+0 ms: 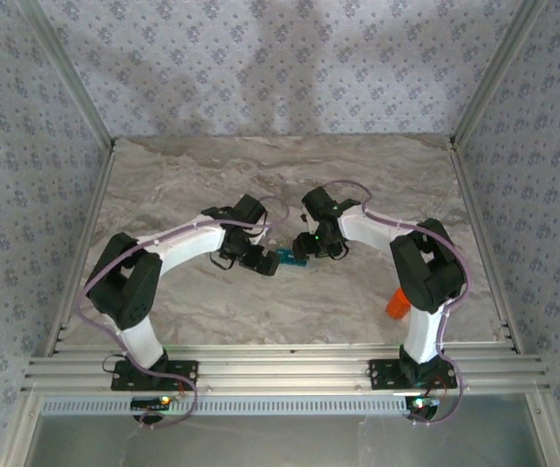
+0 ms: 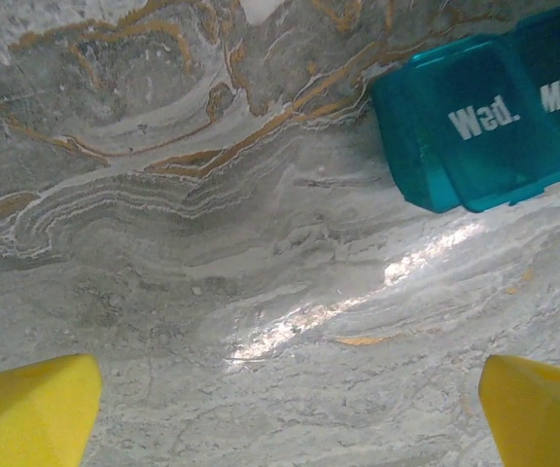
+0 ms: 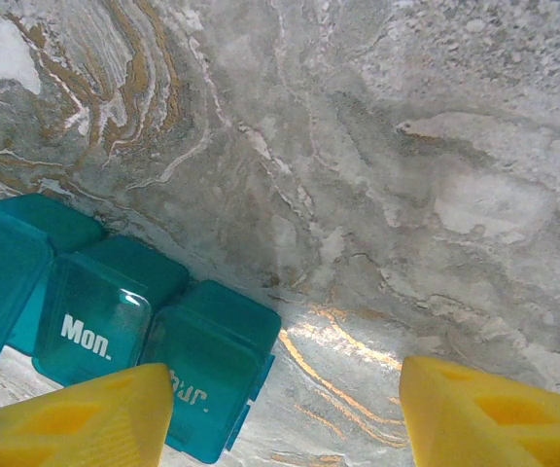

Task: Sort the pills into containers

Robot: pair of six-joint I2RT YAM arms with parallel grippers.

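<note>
Three lidded compartments, teal pill box (image 3: 95,321) | contents unclear | both jaws released

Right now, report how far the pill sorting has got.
Done: nothing sorted that I can see; the Wed., Mon. and Thur. lids of the pill box look shut. In hand: the left jaws and right jaws stand open and empty, one on each side of the box. To do: open the lids, fetch pills, perhaps from the orange bottle, and sort them.
</note>
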